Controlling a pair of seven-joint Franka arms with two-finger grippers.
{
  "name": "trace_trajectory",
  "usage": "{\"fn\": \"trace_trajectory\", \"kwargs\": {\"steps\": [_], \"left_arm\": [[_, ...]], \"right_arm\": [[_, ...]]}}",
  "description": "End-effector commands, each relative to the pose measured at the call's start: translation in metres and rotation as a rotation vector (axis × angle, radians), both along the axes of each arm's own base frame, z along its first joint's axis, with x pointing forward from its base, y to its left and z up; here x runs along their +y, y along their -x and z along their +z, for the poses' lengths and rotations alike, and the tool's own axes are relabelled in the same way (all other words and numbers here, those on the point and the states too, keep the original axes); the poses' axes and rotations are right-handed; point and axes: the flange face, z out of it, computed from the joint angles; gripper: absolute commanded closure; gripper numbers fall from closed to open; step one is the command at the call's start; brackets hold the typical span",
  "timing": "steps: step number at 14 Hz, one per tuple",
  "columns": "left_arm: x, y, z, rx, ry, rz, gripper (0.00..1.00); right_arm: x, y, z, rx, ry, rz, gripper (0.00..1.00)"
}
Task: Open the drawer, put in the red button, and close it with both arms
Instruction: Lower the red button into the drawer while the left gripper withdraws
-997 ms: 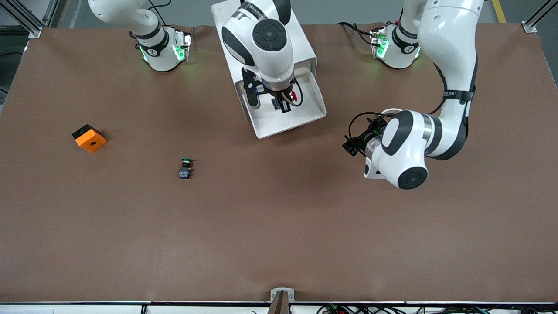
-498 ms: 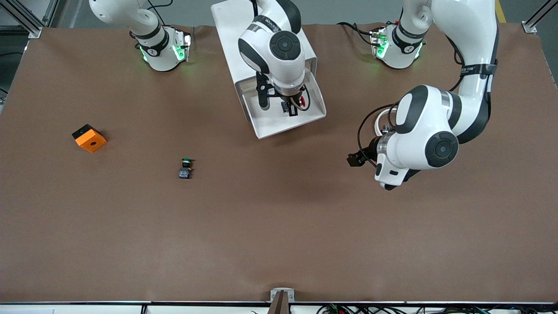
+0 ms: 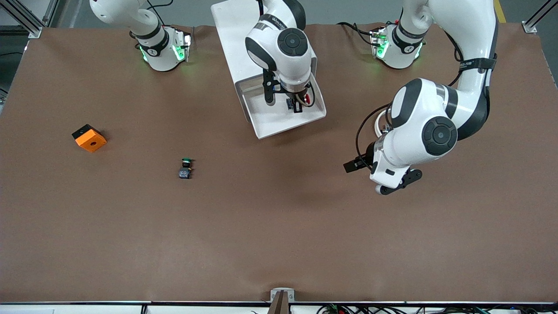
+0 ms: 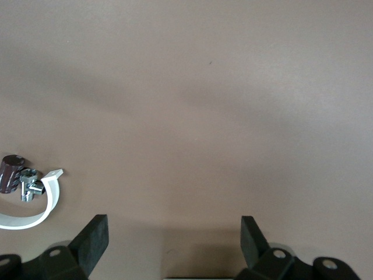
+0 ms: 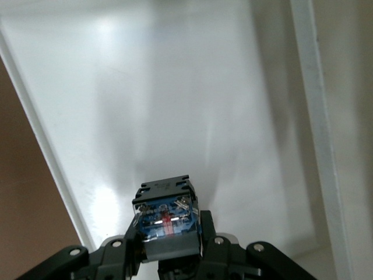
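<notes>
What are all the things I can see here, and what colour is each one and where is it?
Table: one, brown, under everything.
Cabinet: one, white, between the two arm bases.
Drawer: one, white, pulled open from the cabinet toward the front camera.
Red button: one, red cap, held over the drawer.
Green button: one, green cap, on the table nearer the front camera than the drawer.
Orange block: one, orange and black, with a hole, toward the right arm's end of the table.
Right hand: one, black, shut on the red button, over the drawer.
Left hand: one, black, open, empty, over bare table toward the left arm's end.
</notes>
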Motion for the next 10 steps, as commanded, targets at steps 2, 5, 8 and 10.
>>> {"fn": "trace_trajectory", "kwargs": {"steps": [2,5,8,10], "left_arm": [[-0.012,0.002,0.004,-0.043,-0.007,-0.041,0.00],[-0.019,-0.003,-0.003,-0.093,-0.026,-0.056,0.00],[-0.019,-0.004,-0.009,-0.086,-0.031,-0.056,0.00],[-0.018,-0.004,-0.009,-0.086,-0.031,-0.055,0.00]], "right_arm": [[0.011,-0.004,-0.011,-0.021,0.008,-0.041,1.00],[0.010,-0.013,-0.007,-0.028,-0.010,-0.060,1.00],[0.011,-0.021,-0.005,-0.033,-0.015,-0.093,0.72],[0.009,-0.024,-0.005,-0.035,-0.013,-0.088,0.00]]}}
